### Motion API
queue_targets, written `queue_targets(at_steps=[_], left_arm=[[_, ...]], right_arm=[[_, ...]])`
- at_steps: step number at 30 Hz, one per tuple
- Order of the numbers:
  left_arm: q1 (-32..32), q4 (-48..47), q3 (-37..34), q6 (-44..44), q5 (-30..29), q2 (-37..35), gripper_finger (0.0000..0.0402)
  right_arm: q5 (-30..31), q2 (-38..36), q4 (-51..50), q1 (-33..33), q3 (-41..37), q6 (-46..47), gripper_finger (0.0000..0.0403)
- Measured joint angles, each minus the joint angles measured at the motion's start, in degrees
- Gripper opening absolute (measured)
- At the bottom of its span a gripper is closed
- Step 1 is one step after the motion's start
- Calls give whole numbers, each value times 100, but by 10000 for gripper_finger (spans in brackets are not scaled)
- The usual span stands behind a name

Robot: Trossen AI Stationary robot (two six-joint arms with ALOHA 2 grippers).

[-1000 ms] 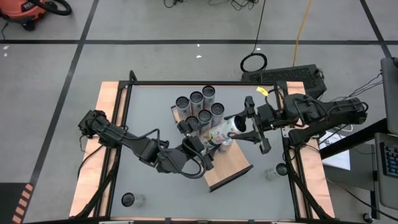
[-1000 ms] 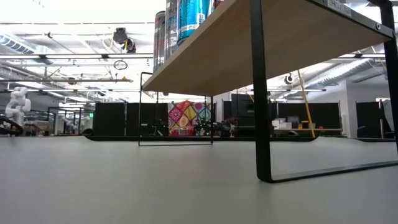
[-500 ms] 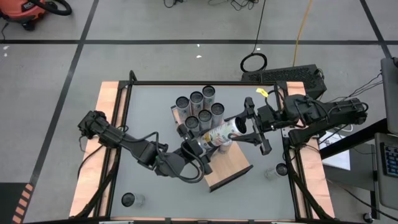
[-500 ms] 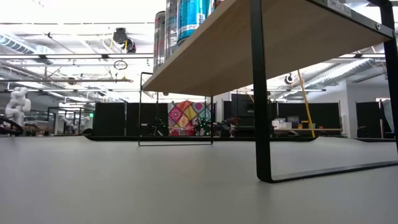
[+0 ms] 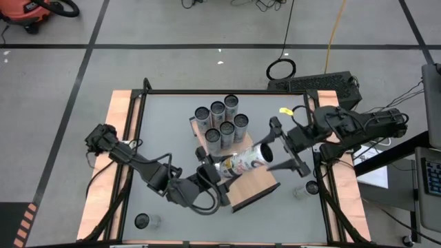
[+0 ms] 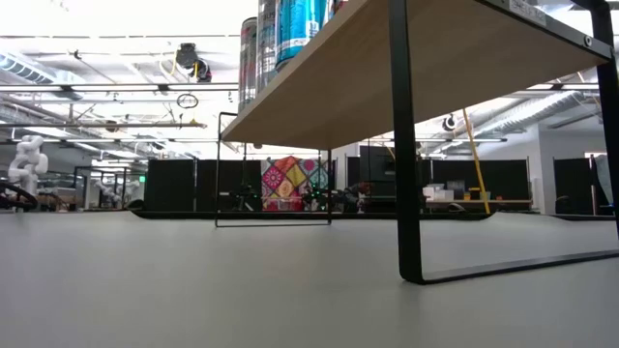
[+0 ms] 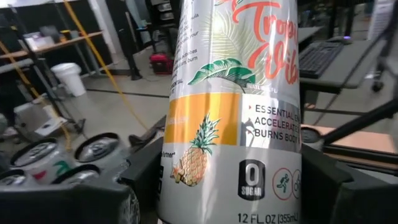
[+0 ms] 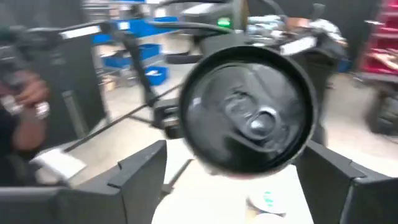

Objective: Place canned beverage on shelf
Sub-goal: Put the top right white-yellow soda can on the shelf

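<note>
One can (image 5: 242,159) is held tilted above the shelf (image 5: 258,184) by the left gripper (image 5: 212,172), closed around its lower body. The right gripper (image 5: 284,147) is opened, clear of the can top. Toppling onto the standing cans (image 5: 222,120) is risked if it is released tilted.

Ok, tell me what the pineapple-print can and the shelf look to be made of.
Pineapple-print can: thin metal, probably aluminium, going by the glossy silvery printed wall and the pull-tab lid in the right wrist view.
Shelf: light wood-grain board, possibly laminate rather than solid wood, on thin legs that look like black-painted metal.
</note>
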Motion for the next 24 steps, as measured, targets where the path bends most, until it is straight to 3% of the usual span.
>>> queue_targets(at_steps=[4,11,24], left_arm=[[-102,83,0,-170,325,0,255],[-108,281,0,-616,1089,131,255],[-119,966,0,-433,1999,431,254]], right_arm=[[-423,35,4,115,0,-526,296],[-457,237,33,596,0,-1150,297],[-380,771,1035,1339,0,-1169,287]])
